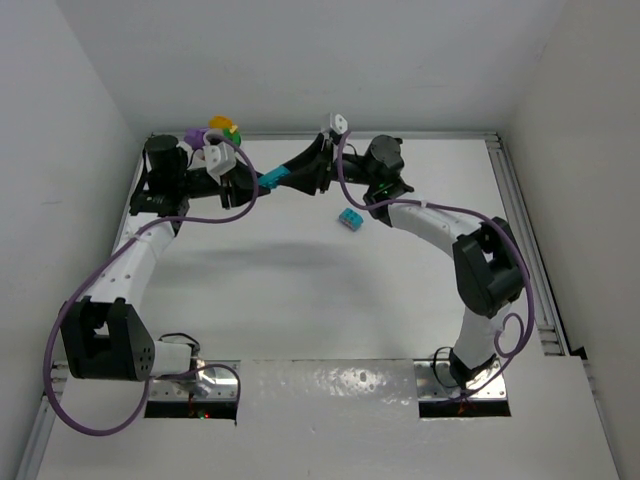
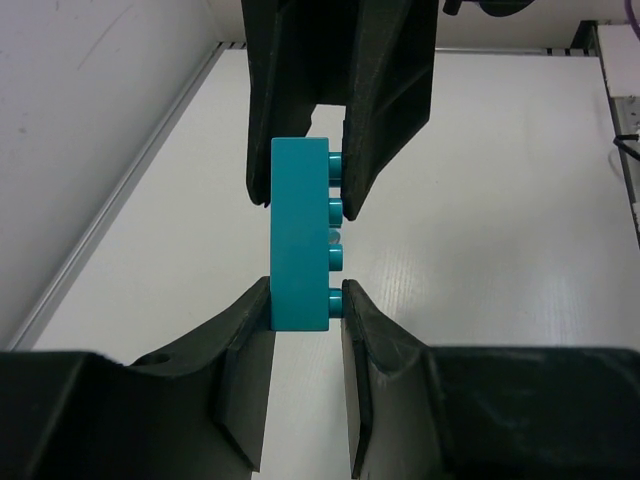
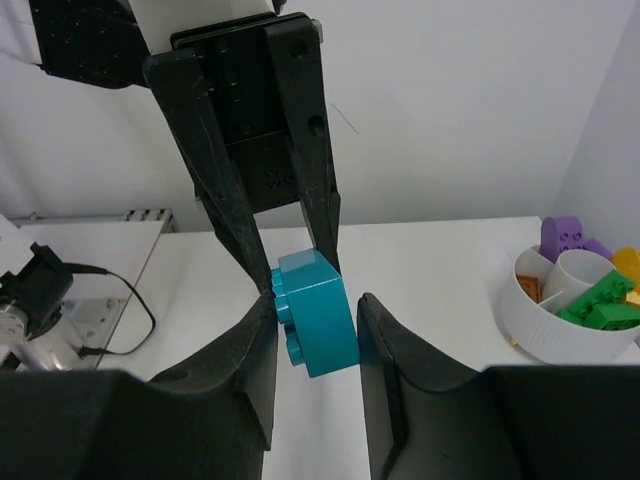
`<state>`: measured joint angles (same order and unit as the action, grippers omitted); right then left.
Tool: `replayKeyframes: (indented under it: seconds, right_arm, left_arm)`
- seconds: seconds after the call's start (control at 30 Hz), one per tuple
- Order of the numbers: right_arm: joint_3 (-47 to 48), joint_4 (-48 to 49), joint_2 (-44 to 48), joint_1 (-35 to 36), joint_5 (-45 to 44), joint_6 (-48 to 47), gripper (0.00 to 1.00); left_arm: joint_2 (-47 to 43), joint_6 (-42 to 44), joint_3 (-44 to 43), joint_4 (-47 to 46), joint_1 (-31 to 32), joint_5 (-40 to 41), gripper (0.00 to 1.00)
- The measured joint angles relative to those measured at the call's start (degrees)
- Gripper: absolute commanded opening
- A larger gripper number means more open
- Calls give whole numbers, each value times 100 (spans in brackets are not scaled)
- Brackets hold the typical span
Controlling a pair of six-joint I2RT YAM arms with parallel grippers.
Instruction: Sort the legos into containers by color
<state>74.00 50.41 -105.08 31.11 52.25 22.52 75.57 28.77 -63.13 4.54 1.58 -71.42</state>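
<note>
Top external view: two robot arms are meeting above the far side of a white table. Their tips are joining on one long teal brick, which is hanging in the air between them. The left gripper is pinching one end of it, jaws nearly closed across the smooth back and the studded face. The right gripper is pressing its fingers against the other end, jaws narrow, apparently gripping too.

Two arms holding one piece suggests a handover, probably so the better-placed arm can carry it. The divided white bowl is sitting at the far left by the left arm. It is holding a purple brick, green bricks and a yellow brick. A pale teal brick is lying on the table near the right arm, not yet sorted.
</note>
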Motion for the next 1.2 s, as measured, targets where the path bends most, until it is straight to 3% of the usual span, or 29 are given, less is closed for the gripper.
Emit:
replayKeyframes:
  seconds: [0.07,0.13,0.17,0.2,0.23,0.3,0.43,0.63,0.93,1.2]
  right_arm:
    - [17,-66,0,0,37,-50,11]
    - [26,-160,0,0,39,-138,1]
    - [28,-232,7,0,39,-208,0]
    - [31,-363,33,0,33,-326,0]
    - [31,-474,59,7,26,-437,0]
    - [39,-1233,210,33,-103,-1115,0]
    - [334,-3283,415,162,-686,-2931,0]
    - [763,-5077,570,387,-1447,-4688,0]
    - [986,-6505,584,826,-2074,-6330,0]
    - [986,-6813,680,905,-2264,-6784,0]
  left_arm:
    - [0,-52,13,-4,0,-4,0]
    - [0,-74,24,0,0,11,0]
    - [0,-74,37,2,0,22,4]
    - [0,-68,50,9,0,42,36]
    - [0,-7,66,37,0,70,52]
    - [0,107,68,81,0,153,71]
    - [-2,452,57,269,33,417,72]
    - [107,1519,-199,1143,439,962,65]
    - [321,2981,-372,2251,933,1443,48]
    - [332,3493,-459,2514,1010,1589,46]
